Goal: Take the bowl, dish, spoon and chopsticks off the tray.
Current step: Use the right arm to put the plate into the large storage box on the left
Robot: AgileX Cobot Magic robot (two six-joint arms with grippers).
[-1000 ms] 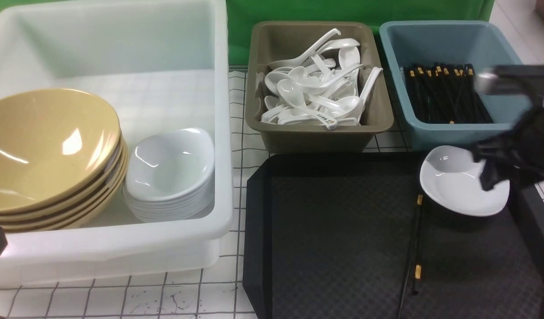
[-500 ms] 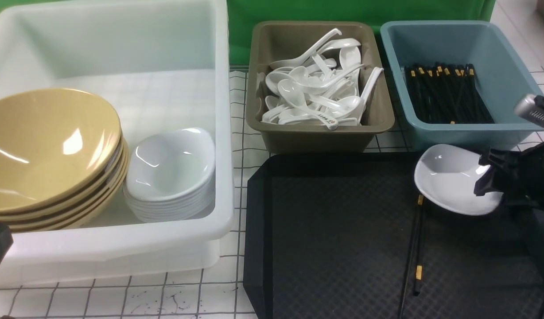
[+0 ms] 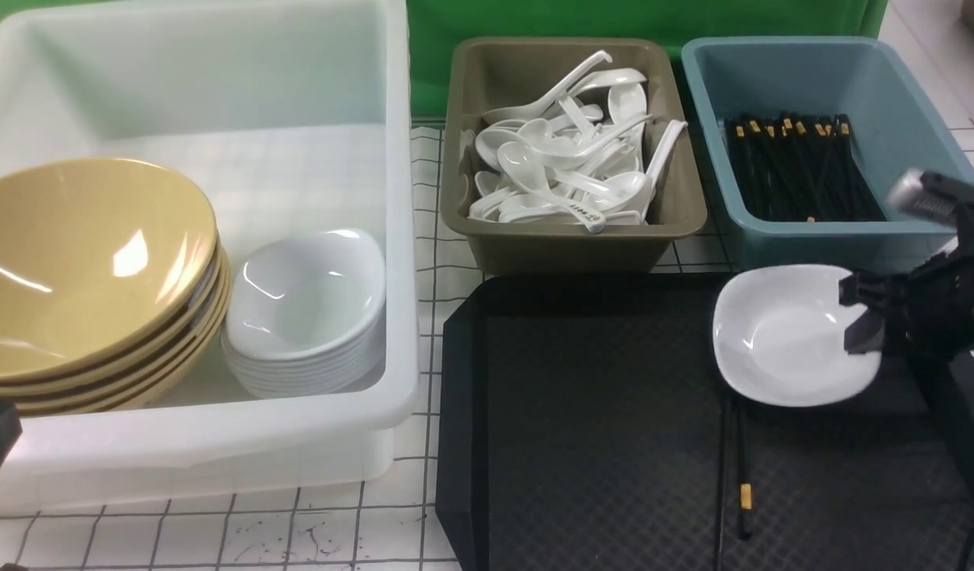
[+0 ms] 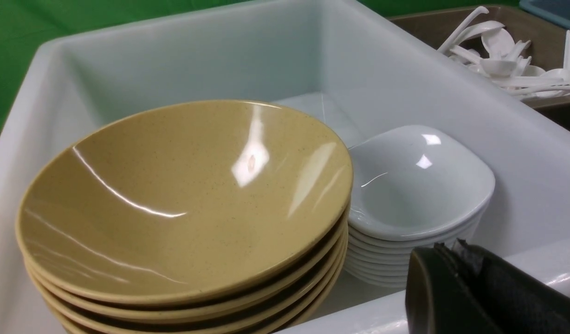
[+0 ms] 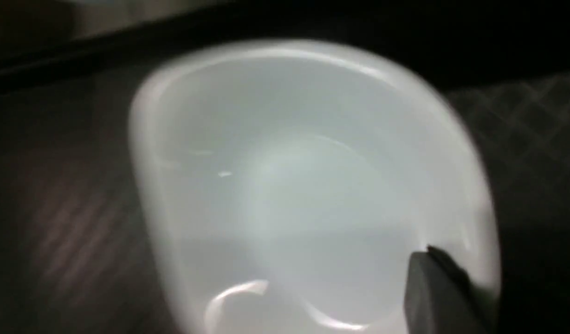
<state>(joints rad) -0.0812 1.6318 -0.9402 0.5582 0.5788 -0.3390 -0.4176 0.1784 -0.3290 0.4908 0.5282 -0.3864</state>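
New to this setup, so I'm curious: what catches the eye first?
The stack of glossy mustard-yellow bowls in the white plastic tub on the left stands out. On the right, the right gripper pinches the rim of a small white rounded-square dish over the black rectangular tray.

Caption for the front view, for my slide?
Right gripper grips the white dish by its rim over the black tray, chopsticks beneath.

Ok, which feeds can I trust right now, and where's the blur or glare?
Right wrist view: dim and badly motion-blurred, the dish a soft white smear. Front view: sharp overall, only the right hand slightly smeared. Left wrist view: crisp, with bright glare streaks on the top yellow bowl.
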